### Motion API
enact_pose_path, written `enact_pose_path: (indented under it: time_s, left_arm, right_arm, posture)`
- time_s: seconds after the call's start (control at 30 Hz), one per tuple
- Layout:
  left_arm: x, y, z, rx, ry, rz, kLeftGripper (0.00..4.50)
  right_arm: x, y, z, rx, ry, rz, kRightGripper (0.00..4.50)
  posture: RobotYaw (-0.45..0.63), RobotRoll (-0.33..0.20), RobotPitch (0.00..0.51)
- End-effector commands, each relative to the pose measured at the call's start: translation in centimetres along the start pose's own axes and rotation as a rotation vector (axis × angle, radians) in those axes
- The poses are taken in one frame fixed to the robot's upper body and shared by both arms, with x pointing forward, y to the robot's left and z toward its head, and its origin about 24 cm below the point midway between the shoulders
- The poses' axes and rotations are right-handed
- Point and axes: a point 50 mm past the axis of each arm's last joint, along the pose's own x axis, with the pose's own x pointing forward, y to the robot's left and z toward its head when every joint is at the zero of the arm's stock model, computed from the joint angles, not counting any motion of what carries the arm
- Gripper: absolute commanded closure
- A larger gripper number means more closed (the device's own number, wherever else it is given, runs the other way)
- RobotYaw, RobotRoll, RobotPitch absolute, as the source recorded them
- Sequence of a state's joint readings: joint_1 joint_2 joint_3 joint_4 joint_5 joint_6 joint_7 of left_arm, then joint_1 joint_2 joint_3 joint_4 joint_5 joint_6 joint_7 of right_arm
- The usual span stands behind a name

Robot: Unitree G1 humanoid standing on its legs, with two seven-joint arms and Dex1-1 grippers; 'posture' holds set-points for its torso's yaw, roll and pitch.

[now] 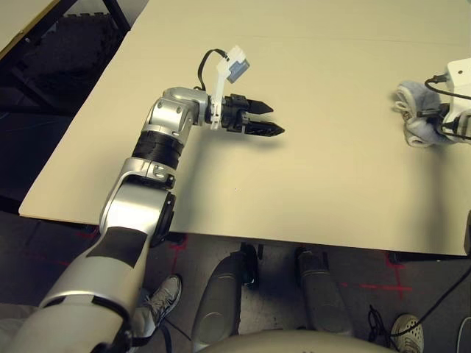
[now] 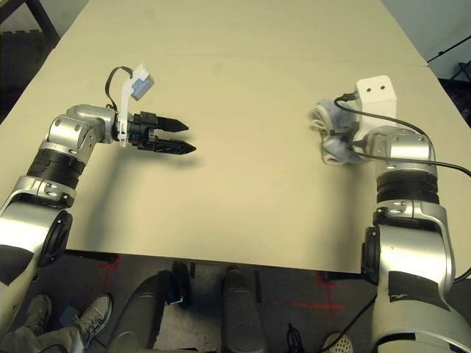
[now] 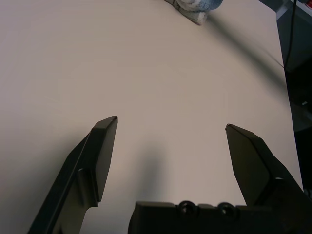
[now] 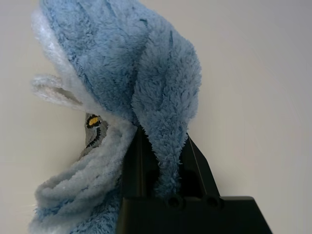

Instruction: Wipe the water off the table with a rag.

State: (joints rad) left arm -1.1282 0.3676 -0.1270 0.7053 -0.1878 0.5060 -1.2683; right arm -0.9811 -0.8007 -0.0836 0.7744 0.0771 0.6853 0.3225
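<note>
1. Table (image 2: 243, 206): no droplets are discernible on the near or centre surface, so the wiping progress cannot be confirmed.
2. Left gripper (image 2: 180, 138), left of centre: jaws spread wide, holding nothing, hovering idle.
3. Right gripper (image 4: 163, 161), right side: jaws clamped on the bunched rag (image 2: 329, 129), which rests against the tabletop.

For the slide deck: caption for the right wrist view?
Right gripper with jaws shut on the bunched blue-grey rag, held against the table.
</note>
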Motion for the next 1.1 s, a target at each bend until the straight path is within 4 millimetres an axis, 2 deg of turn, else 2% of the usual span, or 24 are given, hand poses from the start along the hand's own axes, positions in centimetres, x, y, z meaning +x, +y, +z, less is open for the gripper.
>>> enact_pose_path:
  time_s: [0.03,0.13,0.23,0.3,0.43,0.53,0.7,0.93,1.1]
  left_arm:
    - [0.0,1.0,0.0,0.001,-0.102,0.121,0.00]
    - [-0.4,2.5,0.5,0.031,-0.227,0.326,0.00]
    - [-1.5,4.0,1.2,0.017,-0.392,0.568,0.00]
    - [-2.3,4.7,0.9,0.009,-0.460,0.704,0.00]
    - [-3.3,5.4,-0.9,-0.009,-0.487,0.903,0.00]
    - [-3.3,5.4,-2.0,-0.016,-0.481,0.941,0.00]
    - [-2.8,5.3,-2.9,-0.023,-0.462,0.929,0.00]
    - [-2.3,5.2,-2.8,-0.027,-0.463,0.912,0.00]
    - [-2.1,5.1,-2.7,-0.031,-0.465,0.906,0.00]
  right_arm:
    - [-1.6,-0.9,3.4,0.010,-0.160,-0.042,4.31]
    - [-2.8,-1.1,5.0,-0.009,-0.258,-0.073,4.31]
    - [-3.6,-1.6,5.2,-0.081,-0.297,-0.108,4.31]
    - [-3.7,-2.2,4.1,-0.116,-0.268,-0.115,4.31]
    - [-3.8,-4.2,0.9,-0.216,-0.167,-0.168,4.31]
    - [-4.1,-5.8,-1.7,-0.247,-0.071,-0.195,4.31]
    - [-4.3,-6.7,-4.0,-0.184,0.002,-0.193,4.31]
    - [-3.3,-5.3,-4.5,-0.126,0.018,-0.126,4.31]
    - [-2.3,-3.3,-4.0,-0.117,0.017,-0.055,4.31]
  posture:
    - [-0.18,0.000,0.263]
    - [-0.18,0.000,0.263]
    - [-0.18,0.000,0.260]
    - [-0.18,0.000,0.260]
    - [-0.18,0.000,0.254]
    - [-0.18,0.000,0.254]
    - [-0.18,0.000,0.253]
    - [-0.19,0.000,0.254]
    - [-0.18,0.000,0.257]
